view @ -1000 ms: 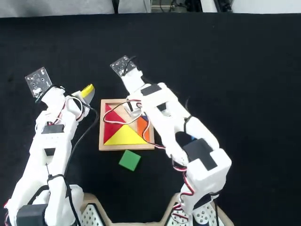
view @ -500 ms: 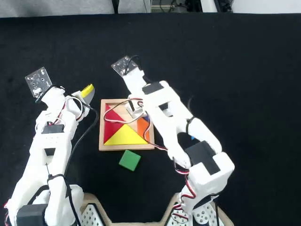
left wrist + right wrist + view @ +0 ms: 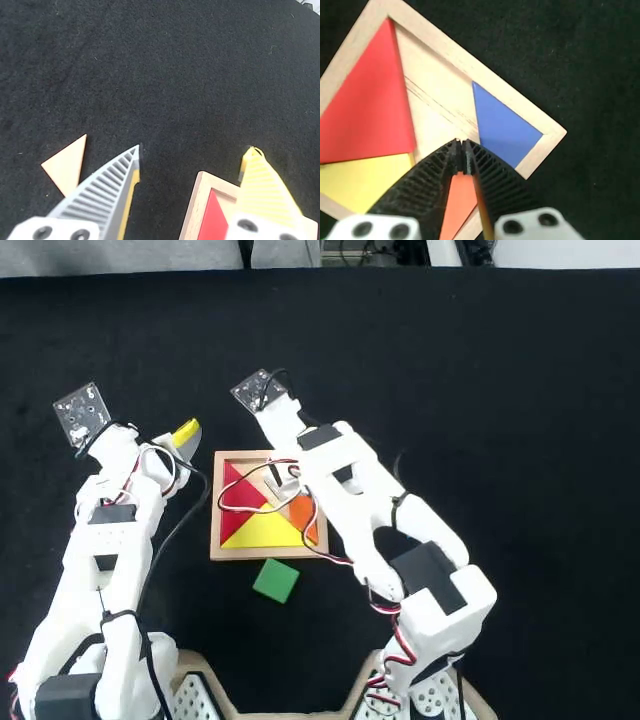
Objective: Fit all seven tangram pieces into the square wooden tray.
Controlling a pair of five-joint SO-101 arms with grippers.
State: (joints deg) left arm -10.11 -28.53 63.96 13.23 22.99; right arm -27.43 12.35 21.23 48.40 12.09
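Right gripper (image 3: 460, 147), pinched shut and empty, has edged inward over the tray (image 3: 240, 554) to the orange piece (image 3: 457, 200), apparently nudging it home. Left gripper (image 3: 195, 150) stands wide open beside the tray.

Orange piece (image 3: 457, 205), perhaps half beneath gripper (image 3: 461, 145)

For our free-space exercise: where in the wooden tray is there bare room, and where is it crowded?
Bare tray floor between the red triangle and blue triangle. Crowded around the right end effector, by the orange piece.
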